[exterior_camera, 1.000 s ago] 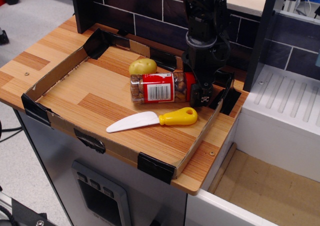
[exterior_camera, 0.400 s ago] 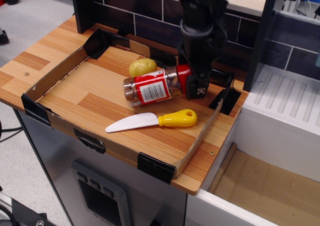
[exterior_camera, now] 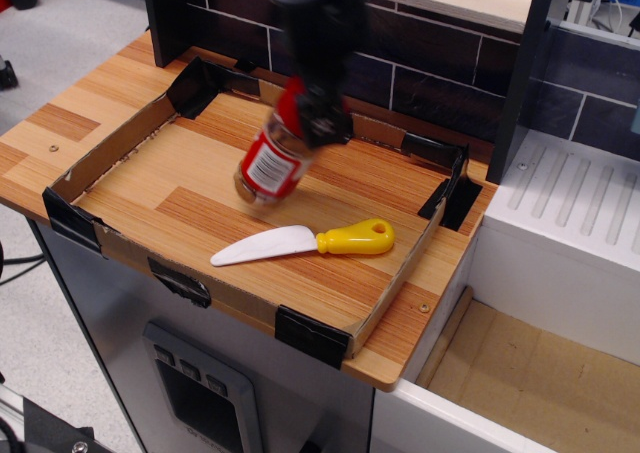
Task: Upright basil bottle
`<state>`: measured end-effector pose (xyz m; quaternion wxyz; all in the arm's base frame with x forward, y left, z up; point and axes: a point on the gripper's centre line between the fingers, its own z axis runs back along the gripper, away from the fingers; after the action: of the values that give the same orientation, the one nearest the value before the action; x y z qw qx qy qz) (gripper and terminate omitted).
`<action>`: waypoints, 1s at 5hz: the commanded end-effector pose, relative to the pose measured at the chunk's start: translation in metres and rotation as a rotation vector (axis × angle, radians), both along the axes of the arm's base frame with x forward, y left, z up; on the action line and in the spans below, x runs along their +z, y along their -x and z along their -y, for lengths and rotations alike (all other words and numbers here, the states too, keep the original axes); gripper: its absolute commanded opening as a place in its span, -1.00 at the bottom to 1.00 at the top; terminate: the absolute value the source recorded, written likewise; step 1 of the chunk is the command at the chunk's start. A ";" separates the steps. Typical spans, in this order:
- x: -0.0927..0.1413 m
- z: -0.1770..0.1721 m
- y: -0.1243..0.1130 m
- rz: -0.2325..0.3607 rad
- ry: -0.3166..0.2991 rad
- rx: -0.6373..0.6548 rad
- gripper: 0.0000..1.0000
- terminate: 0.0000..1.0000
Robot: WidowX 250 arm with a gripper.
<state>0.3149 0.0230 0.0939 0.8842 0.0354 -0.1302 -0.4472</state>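
The basil bottle is a clear jar with a red cap and a red-and-white label. It hangs tilted over the middle of the cardboard tray, cap up and to the right, base down and to the left, close to the tray floor. My gripper comes from above, blurred by motion, and is shut on the bottle's red cap end.
A white knife with a yellow handle lies in the tray in front of the bottle. The tray has low walls with black taped corners. A dark tiled wall stands behind, and a white sink unit is to the right.
The gripper has lifted the bottle by its cap end and swung it left, from lying flat to steeply tilted. The yellow-green lump behind it no longer shows. The knife stayed put.
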 end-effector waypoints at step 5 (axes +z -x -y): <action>0.012 -0.050 0.021 0.079 0.248 0.083 1.00 -1.00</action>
<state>0.3053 0.0756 0.0950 0.8991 -0.0673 -0.2014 -0.3829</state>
